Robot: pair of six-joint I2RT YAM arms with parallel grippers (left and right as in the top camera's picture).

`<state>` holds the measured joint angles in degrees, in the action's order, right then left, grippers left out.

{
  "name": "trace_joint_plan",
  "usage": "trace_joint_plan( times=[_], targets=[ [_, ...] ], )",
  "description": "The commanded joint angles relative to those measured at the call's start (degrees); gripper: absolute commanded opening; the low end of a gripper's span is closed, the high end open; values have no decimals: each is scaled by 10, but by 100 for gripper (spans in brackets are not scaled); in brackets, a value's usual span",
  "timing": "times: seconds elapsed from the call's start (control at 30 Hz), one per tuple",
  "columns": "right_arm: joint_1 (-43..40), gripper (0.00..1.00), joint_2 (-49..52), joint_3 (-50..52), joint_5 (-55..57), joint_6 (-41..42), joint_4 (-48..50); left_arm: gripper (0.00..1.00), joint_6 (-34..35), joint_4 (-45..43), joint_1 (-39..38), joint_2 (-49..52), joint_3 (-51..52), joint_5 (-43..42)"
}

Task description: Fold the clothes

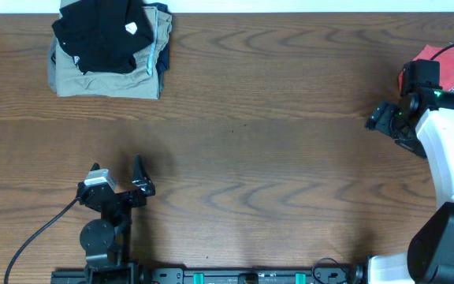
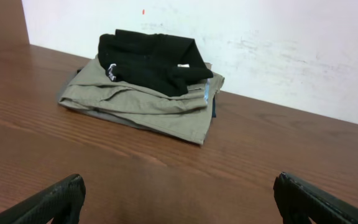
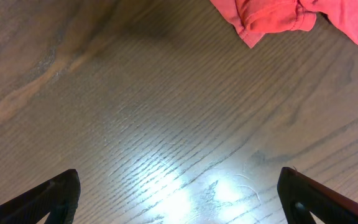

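Left claw: its two black fingertips sit at the bottom edge of the left wrist view. They are spread wide with nothing between them. It sits low over the bench, near its own base, and faces the stack from well apart. That reads as a stand-off pose, not a reach.

Right claw: also spread and empty. It points down at bare wood at the right end of the bench, near the red T-shirt but not touching it. It is likely kept there to stay out of the way, since the red one is not the job.

Black shirt: far-left corner of the bench, near the wall. It rests on top of the folded khaki trousers, which serve as the stack base.

- Gathered into a compact bundle, smaller than the trousers under it.
- The outline is lumpy, with uneven edges and a soft drape.
- Small white logo marks show on the left side and near the right edge.

Judgement: the fold looks done but rough. Neither claw is engaged with it.
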<state>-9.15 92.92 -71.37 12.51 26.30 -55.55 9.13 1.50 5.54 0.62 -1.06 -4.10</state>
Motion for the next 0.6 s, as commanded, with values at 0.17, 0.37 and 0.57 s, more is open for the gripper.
trace_joint_plan(
  times=[0.17, 0.37, 0.57],
  targets=[
    [5, 99, -27, 0, 10, -2, 0, 98, -5, 21, 2, -4, 8, -4],
    [49, 99, -125, 20, 10, -2, 0, 98, -5, 21, 2, -4, 8, -4],
    [114, 99, -252, 69, 10, -2, 1, 98, -5, 21, 2, -4, 8, -4]
  ],
)
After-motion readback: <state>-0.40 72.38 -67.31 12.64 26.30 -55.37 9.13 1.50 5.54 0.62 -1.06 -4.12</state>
